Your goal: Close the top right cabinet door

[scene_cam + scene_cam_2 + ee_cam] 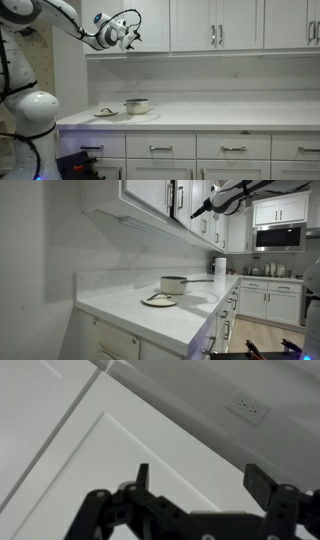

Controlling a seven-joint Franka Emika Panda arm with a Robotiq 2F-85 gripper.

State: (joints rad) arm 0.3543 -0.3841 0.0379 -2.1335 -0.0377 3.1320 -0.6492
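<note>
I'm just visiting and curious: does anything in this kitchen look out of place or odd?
The top left cabinet door, by the robot's open fingers, appears to stand ajar, out of line with its neighbours. Nothing else looks odd.

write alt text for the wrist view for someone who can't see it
The gripper, its two dark fingers spread open and holding nothing, rises from the bottom edge close in front of a white cabinet door with a recessed panel, which fills the left and middle. At upper right, a white outlet sits on the pale wall beyond.
</note>
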